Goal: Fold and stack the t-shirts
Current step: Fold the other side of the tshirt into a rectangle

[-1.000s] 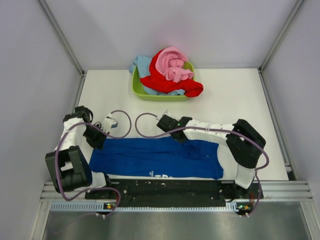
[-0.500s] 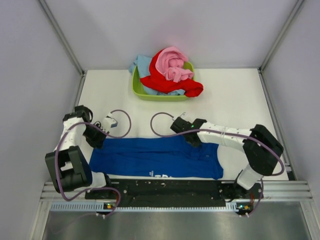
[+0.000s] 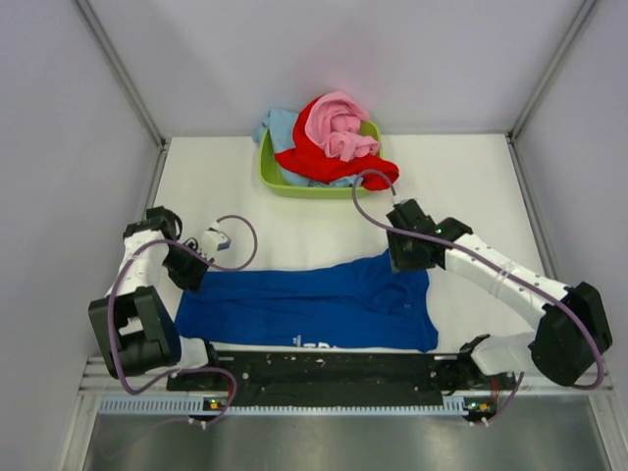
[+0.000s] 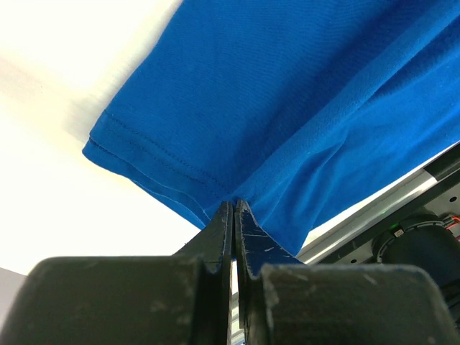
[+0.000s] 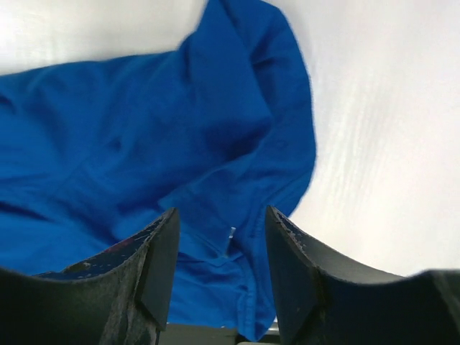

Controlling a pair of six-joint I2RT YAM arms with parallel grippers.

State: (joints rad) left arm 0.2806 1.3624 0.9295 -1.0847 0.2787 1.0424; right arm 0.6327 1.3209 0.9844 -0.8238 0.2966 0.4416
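Left tool [image 4: 233,208] pinches the blue t-shirt [image 3: 314,309] hem — right tool [image 5: 221,215] gapes empty above it.

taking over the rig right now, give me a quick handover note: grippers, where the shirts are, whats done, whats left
Left gripper: shut on the middle of the left hem of the blue t-shirt.
Right gripper: open, holding nothing, over the shirt's far right corner.
Blue t-shirt: laid in a long band along the near edge of the table, rumpled at its right end.
Red t-shirt, pink t-shirt and light blue t-shirt: heaped in the green tub at the far side.
Done: one shirt out and laid down.
Left: finish folding it, then fold and stack the other three.
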